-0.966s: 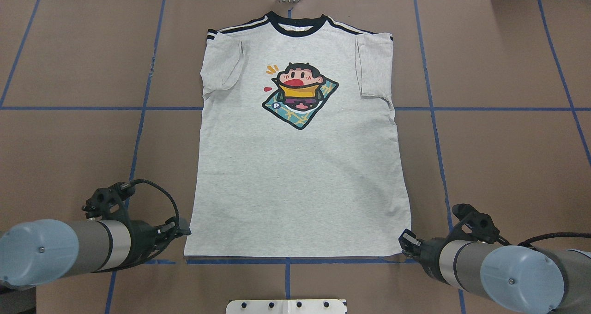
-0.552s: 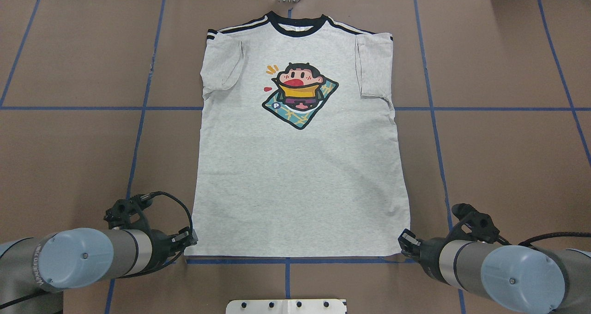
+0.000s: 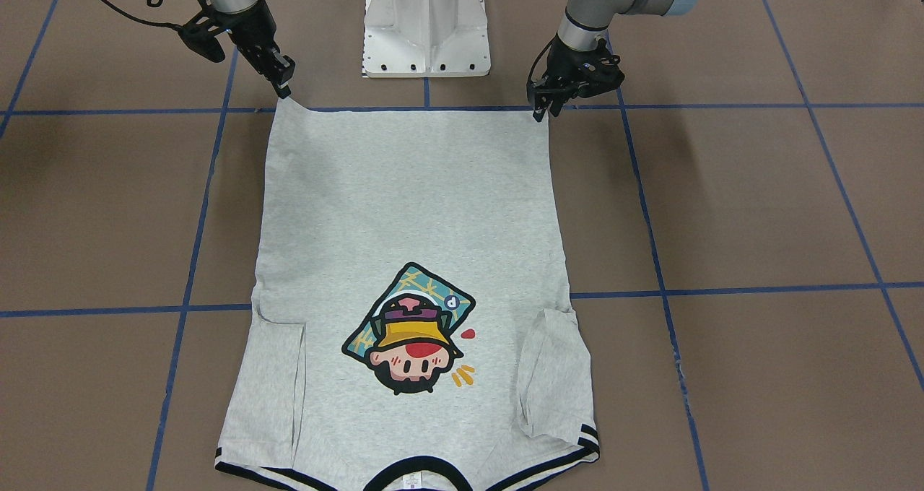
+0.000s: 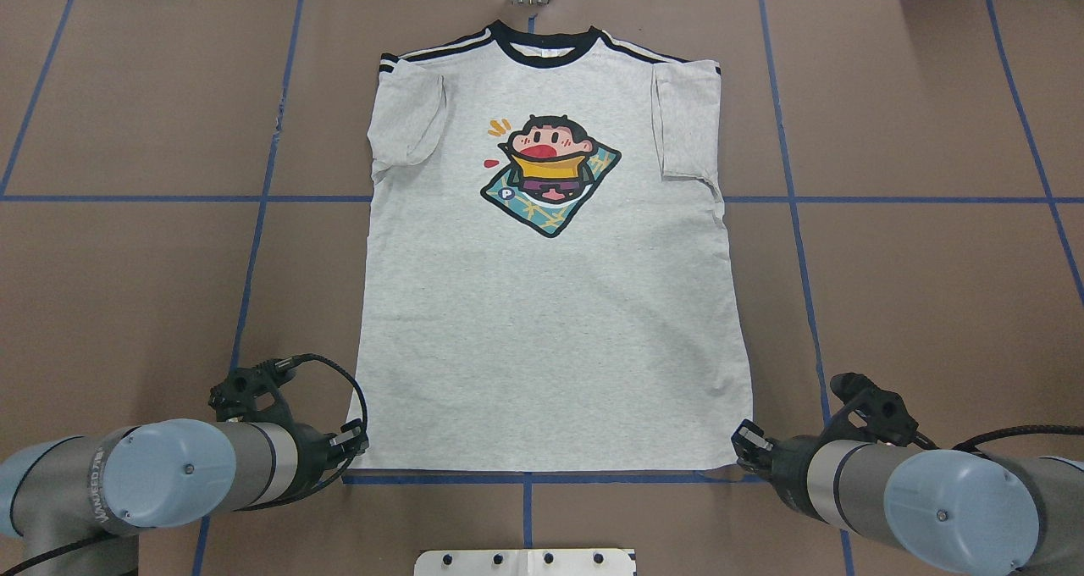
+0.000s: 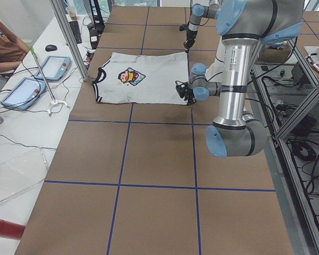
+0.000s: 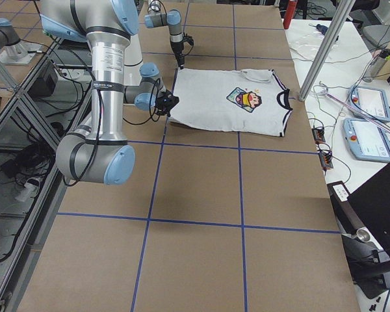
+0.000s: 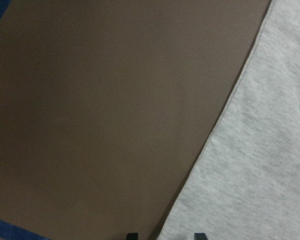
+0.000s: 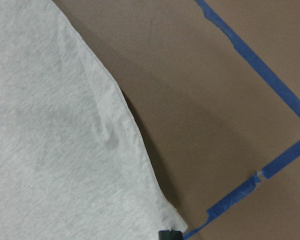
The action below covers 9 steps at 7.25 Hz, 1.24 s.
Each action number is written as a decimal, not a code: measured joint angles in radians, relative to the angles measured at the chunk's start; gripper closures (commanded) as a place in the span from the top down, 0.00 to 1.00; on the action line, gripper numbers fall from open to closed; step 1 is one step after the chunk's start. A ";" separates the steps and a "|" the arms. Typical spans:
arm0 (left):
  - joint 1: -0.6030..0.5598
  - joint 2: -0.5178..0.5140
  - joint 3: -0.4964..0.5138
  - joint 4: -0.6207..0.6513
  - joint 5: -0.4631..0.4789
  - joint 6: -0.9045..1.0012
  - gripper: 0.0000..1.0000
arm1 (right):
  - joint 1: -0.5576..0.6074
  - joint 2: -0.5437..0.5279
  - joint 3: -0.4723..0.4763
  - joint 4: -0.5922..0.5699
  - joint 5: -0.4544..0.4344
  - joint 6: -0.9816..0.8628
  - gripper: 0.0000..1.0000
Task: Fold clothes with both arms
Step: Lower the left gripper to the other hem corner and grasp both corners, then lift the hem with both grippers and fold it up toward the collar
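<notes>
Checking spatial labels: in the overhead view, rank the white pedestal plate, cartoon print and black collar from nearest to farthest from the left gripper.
From the left gripper:
1. white pedestal plate, near table edge, to its right
2. cartoon print, on the T-shirt chest
3. black collar, far end

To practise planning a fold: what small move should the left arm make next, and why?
Probably close the left fingers on the shirt: they stand open astride one hem corner, while the right fingers look pinched on the other corner.
</notes>
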 measured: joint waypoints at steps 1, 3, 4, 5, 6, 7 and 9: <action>0.001 -0.003 0.000 0.006 0.000 0.000 0.00 | 0.000 0.000 0.000 0.000 0.002 0.000 0.00; 0.000 -0.002 -0.006 0.010 0.000 0.000 0.00 | 0.000 0.000 0.000 0.000 0.004 0.000 0.00; -0.002 -0.002 -0.014 0.011 -0.001 0.000 0.00 | 0.000 0.000 0.003 0.000 0.004 0.000 0.00; -0.004 0.001 -0.037 0.011 -0.002 0.000 0.00 | 0.002 -0.003 0.013 0.000 0.006 0.000 0.00; -0.004 0.011 -0.079 0.014 -0.005 0.001 0.00 | 0.002 -0.013 0.032 0.000 0.017 0.000 0.00; 0.002 0.024 -0.137 0.031 -0.010 -0.002 0.00 | 0.003 -0.036 0.059 0.000 0.042 0.000 0.00; 0.053 0.036 -0.267 0.111 -0.029 -0.052 0.00 | 0.003 -0.073 0.121 0.001 0.138 0.001 0.00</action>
